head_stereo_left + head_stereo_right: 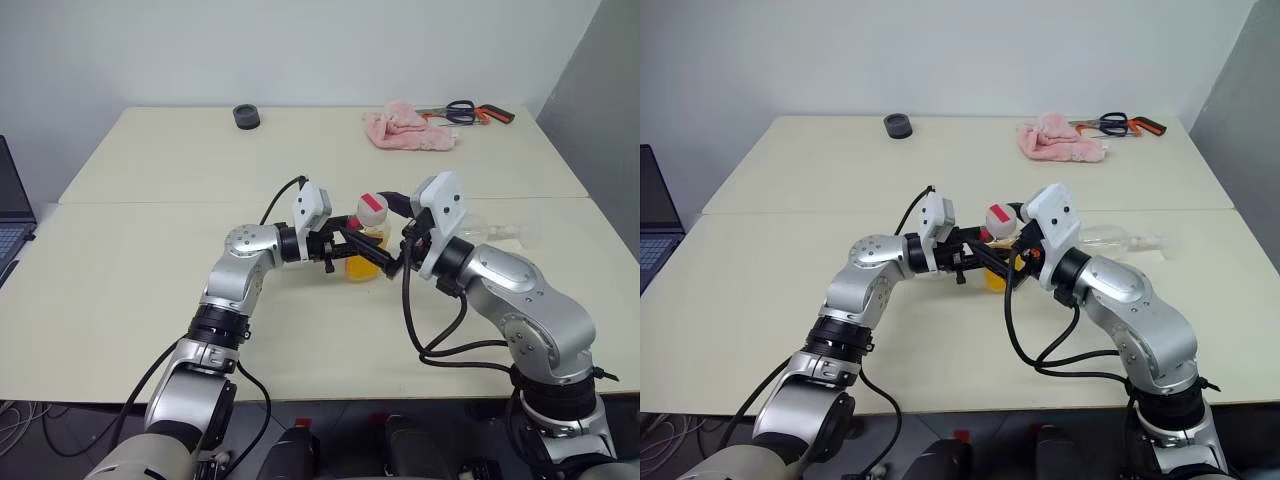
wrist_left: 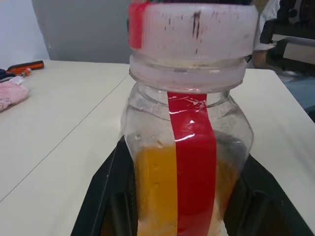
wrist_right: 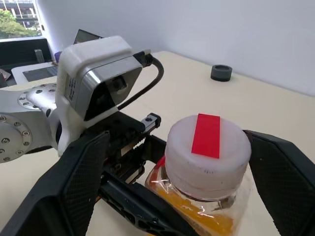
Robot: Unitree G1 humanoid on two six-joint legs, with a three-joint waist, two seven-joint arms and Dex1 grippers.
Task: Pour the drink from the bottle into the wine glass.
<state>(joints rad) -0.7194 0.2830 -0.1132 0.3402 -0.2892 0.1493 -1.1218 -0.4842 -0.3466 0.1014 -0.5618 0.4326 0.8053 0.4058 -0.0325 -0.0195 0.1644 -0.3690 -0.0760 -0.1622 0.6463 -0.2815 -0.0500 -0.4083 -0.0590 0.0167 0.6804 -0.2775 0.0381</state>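
Note:
A small clear bottle point(image 1: 367, 243) with a red stripe and a white cap point(image 3: 206, 147) stands upright just above the table's middle, with my left gripper point(image 2: 182, 196) shut on its body from the left. Orange drink point(image 2: 152, 187) fills its lower part. My right gripper point(image 3: 177, 137) is open, its two black fingers point(image 3: 83, 182) standing on either side of the cap without closing on it. The clear wine glass point(image 1: 1120, 240) shows behind my right wrist, seemingly lying on its side on the table and partly hidden by the arm.
A pink cloth point(image 1: 405, 128) and scissors point(image 1: 460, 110) lie at the far right of the table point(image 1: 150, 300). A black round object point(image 1: 247, 116) sits at the far edge, left of centre. A laptop point(image 1: 10, 215) stands off the table's left side.

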